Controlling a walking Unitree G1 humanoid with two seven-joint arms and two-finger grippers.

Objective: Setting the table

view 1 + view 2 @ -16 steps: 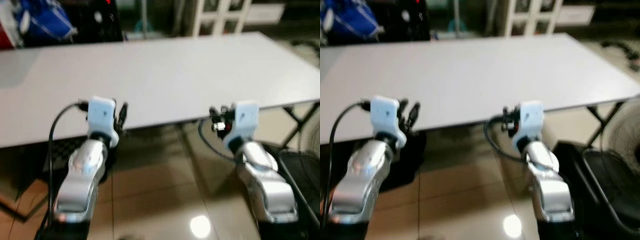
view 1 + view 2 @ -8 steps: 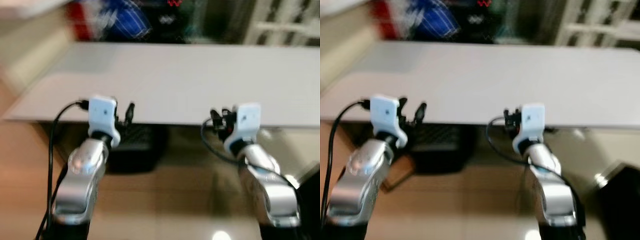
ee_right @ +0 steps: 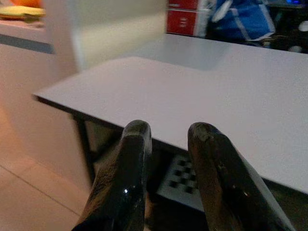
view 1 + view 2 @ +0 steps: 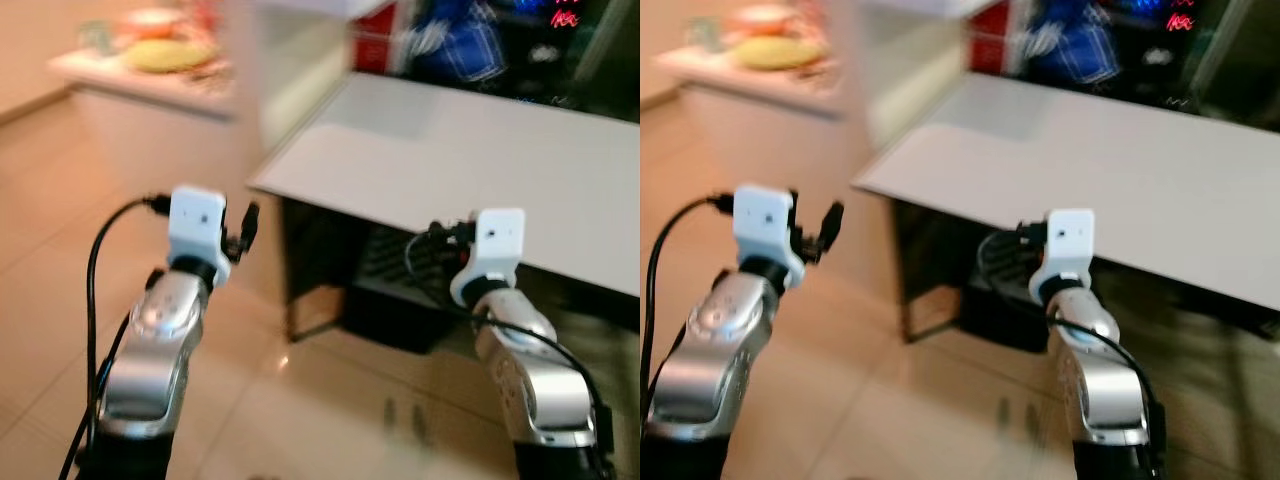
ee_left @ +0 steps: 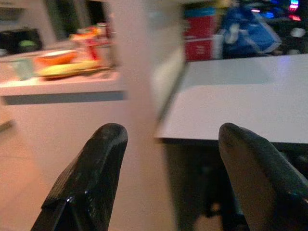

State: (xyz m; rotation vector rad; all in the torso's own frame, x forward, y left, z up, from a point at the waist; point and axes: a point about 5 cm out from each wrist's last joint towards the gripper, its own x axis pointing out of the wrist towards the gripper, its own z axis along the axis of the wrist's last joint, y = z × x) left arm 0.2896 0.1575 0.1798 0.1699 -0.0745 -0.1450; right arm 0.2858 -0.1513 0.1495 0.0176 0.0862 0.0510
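The left tool (image 5: 166, 183) gapes wide and empty; the right tool (image 3: 166, 163) has its fingers close together with a slim gap, gripping nothing. Both forearms reach forward at waist height, short of the grey surface (image 4: 480, 170), the right near its front edge. No tableware lies on it; dishes (image 4: 165, 50) sit on a far counter (image 4: 150, 95). Blur suggests walking, so an arm could clip the surface corner.

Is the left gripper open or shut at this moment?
Open. The left gripper shows its two long black fingers wide apart, with nothing between them; the white table lies beyond.
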